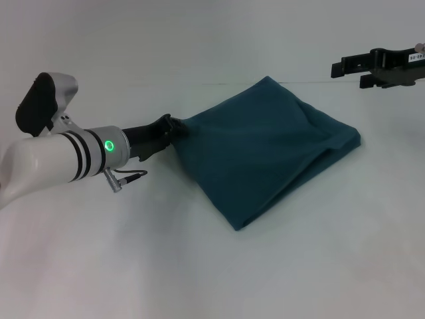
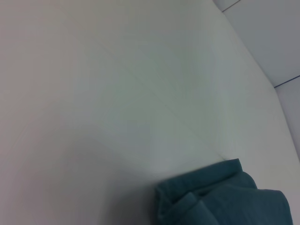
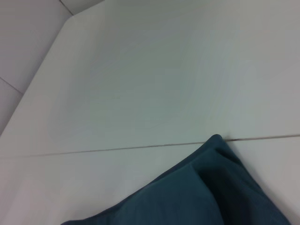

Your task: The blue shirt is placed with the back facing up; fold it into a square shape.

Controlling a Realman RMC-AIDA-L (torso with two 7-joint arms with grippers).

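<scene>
At its left edge, left gripper (image 1: 171, 127) pinches blue shirt (image 1: 265, 149).

- The blue shirt (image 1: 265, 153): soft matt cloth, gently creased.
- The table (image 1: 199, 266): smooth white surface, faint sheen.
- The left arm (image 1: 46, 159): glossy white plastic shell.

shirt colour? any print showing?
The blue shirt is plain dark teal, no print visible; clearest in head view.

Legible text: none. Small white label on right gripper (image 1: 350, 68), at 2 o'clock, characters unreadable.
</scene>
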